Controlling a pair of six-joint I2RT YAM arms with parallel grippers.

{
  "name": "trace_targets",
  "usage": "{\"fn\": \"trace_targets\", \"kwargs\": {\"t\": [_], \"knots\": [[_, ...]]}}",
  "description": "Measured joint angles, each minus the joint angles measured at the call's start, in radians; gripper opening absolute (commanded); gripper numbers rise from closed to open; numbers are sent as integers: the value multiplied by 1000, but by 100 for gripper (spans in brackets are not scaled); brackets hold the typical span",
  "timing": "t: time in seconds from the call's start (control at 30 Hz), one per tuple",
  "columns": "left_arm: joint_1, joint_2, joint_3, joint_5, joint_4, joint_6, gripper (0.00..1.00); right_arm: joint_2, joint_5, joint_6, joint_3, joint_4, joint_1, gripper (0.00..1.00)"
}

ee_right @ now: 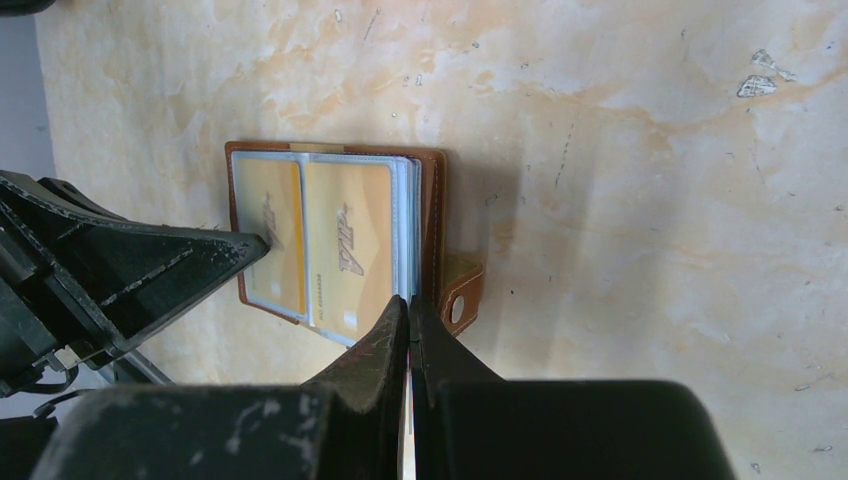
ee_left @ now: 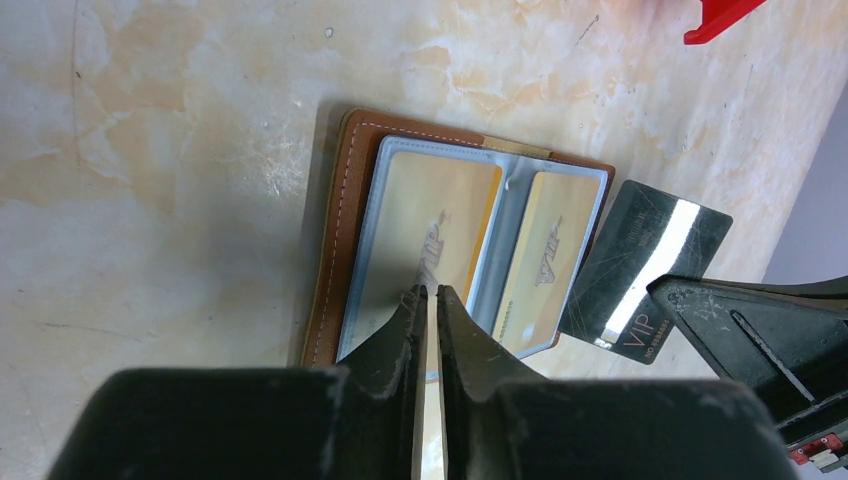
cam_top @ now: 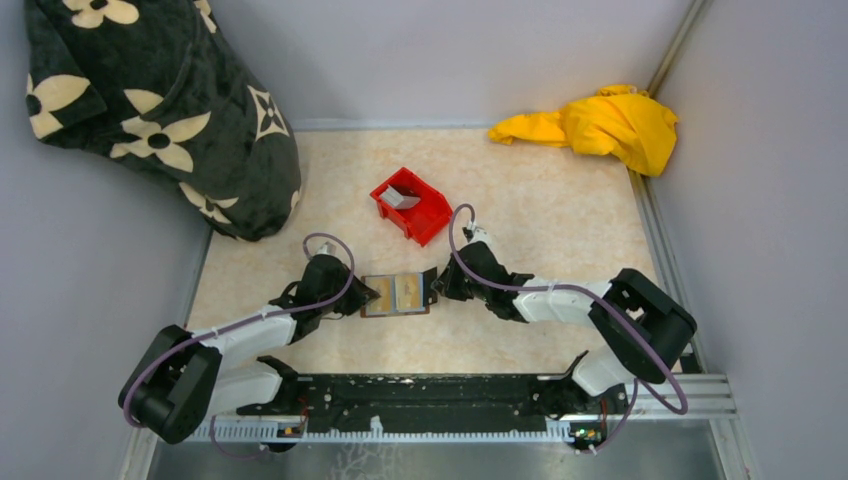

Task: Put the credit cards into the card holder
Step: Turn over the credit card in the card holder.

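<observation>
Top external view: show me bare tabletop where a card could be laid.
Widest bare table: between red bin and yellow cloth. Narrower strip between card holder and black base rail. Crowded at the card holder, flanked by left gripper and right gripper, which holds a dark card.

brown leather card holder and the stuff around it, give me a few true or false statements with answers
The brown leather card holder lies open on the table. True.
Its clear sleeves are empty. False: gold cards sit in them.
The right pincer grips a dark glossy card. True.
The red plastic bin is empty. False: a flat grey card lies inside.
The left pincer gapes wide. False: it is shut, over the card holder.
</observation>
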Motion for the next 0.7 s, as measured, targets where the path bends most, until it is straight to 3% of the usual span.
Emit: {"fn": "trace_targets", "kwargs": {"t": [0.7], "knots": [[-11, 4, -4, 1, 11, -7, 13, 23, -28, 35, -15, 60, 6, 0]]}}
